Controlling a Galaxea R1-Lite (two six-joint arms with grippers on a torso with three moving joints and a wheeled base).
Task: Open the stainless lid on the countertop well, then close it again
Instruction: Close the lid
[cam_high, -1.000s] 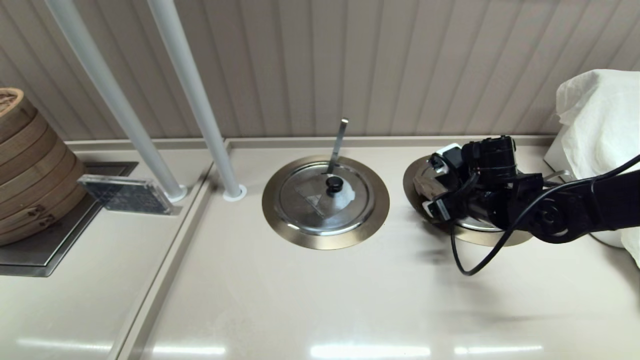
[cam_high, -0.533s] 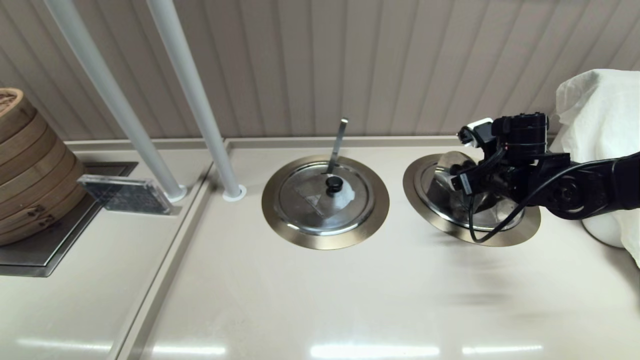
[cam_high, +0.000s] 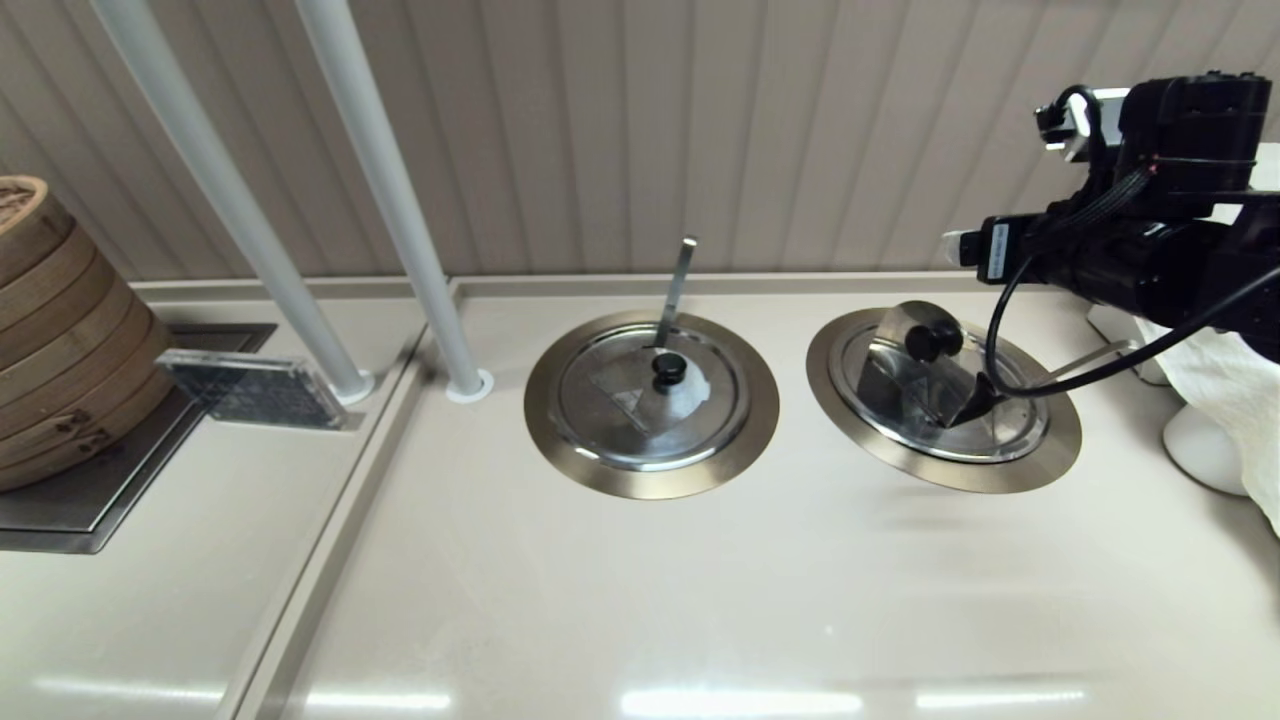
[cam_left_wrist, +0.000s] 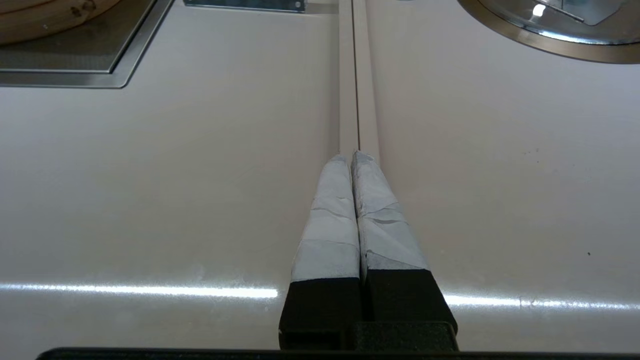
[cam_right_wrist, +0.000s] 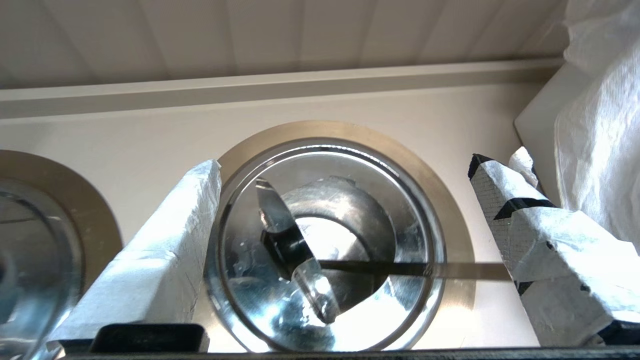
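The stainless lid sits in the right-hand countertop well. Its wedge flap stands raised with the black knob on it, and a dark opening shows below. The ladle handle sticks out to the right. My right arm is high above and to the right of the well. The right gripper is open and empty, with the lid and knob far beneath it. My left gripper is shut and empty over the counter seam.
A twin lid with a whitish patch sits in the centre well. Stacked bamboo steamers stand at the far left beside a clear plaque. Two white poles rise behind. A white cloth hangs at the right edge.
My right gripper has risen up and to the right, away from the lid. The flap it was over now stands raised on its own, showing the dark opening.
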